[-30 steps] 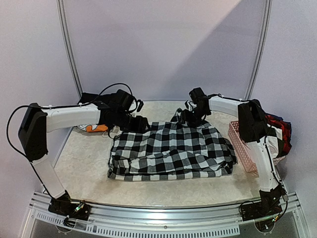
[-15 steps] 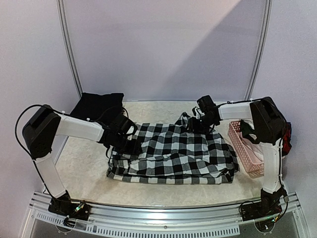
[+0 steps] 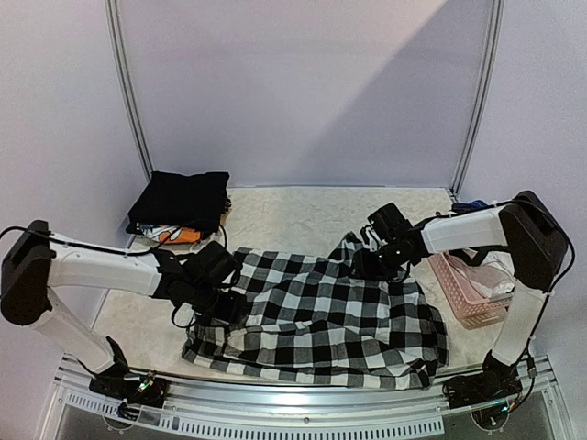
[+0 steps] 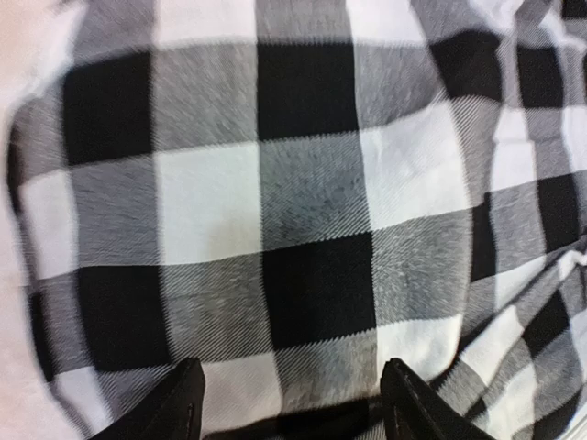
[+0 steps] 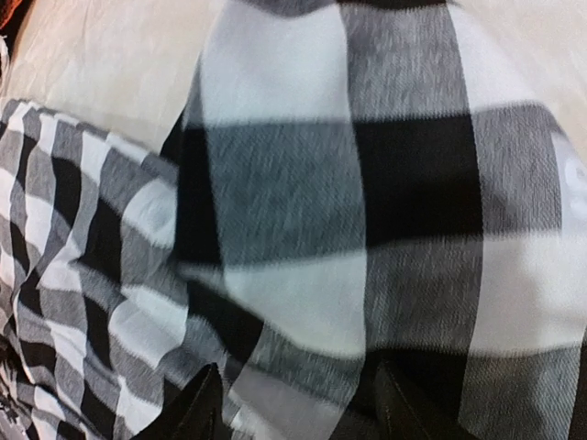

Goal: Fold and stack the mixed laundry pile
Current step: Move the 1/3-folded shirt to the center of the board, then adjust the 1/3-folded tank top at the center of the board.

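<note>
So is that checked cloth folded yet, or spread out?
Spread out: the checked cloth lies wide and rumpled across the table, one far corner raised at the right gripper.

The black-and-white checked garment lies spread and rumpled on the near tabletop, its far right corner raised in a peak. A folded black garment rests far left on an orange printed piece.

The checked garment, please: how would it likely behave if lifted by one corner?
Probably floppy: the garment lies in soft folds and wrinkles on the table. It likely drapes from any grip point, as it rises in a peak at the right tool and sags away. Pushed, it would probably bunch rather than slide whole.
</note>
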`<action>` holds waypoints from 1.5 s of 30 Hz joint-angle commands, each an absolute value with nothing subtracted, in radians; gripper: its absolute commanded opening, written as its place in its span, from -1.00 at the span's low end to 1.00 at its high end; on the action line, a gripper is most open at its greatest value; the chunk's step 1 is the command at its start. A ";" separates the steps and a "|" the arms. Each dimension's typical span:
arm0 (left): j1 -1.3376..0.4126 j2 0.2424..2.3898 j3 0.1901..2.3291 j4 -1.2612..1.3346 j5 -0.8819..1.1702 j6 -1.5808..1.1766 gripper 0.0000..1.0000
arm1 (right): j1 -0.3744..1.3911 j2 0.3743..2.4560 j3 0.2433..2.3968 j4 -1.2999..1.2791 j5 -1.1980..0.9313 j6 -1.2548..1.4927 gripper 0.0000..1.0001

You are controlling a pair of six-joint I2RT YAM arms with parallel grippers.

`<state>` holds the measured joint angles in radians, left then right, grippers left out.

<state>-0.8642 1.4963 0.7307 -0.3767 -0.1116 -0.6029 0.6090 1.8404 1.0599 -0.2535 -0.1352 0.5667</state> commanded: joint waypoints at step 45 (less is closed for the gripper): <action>-0.390 2.106 1.411 -0.427 0.144 -0.272 0.43 | 0.390 1.723 0.959 -0.442 -0.138 0.404 0.02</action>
